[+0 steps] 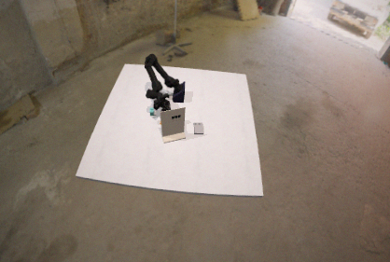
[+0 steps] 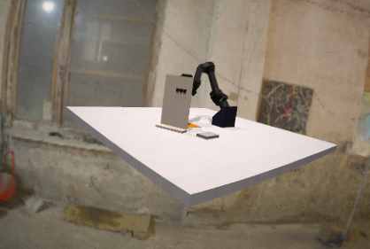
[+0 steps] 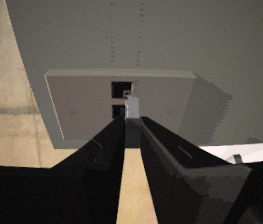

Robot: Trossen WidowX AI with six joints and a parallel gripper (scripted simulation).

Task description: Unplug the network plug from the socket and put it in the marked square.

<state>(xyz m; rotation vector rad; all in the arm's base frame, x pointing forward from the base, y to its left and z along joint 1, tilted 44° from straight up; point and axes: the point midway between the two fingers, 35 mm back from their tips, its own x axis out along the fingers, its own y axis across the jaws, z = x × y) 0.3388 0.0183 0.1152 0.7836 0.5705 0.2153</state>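
The grey upright panel [image 1: 174,123] [image 2: 176,104] [image 3: 82,103] stands on the white table. In the wrist view its dark socket opening [image 3: 121,88] lies just ahead of my fingertips. My gripper [image 3: 131,124] [image 1: 164,104] [image 2: 193,89] is shut on the small light-grey network plug [image 3: 132,106], right at the panel's face by the socket. I cannot tell whether the plug's front is still inside the socket. The plug is hidden behind the panel in the top and exterior views. The grey marked square [image 1: 199,128] [image 2: 207,135] lies on the table beside the panel's base.
A dark blue box [image 1: 179,92] [image 2: 224,116] stands by the arm's base behind the panel. A small orange piece [image 2: 192,125] and a teal piece [image 1: 151,110] lie near the panel's foot. The white table [image 1: 140,165] [image 2: 221,166] stretches wide around them.
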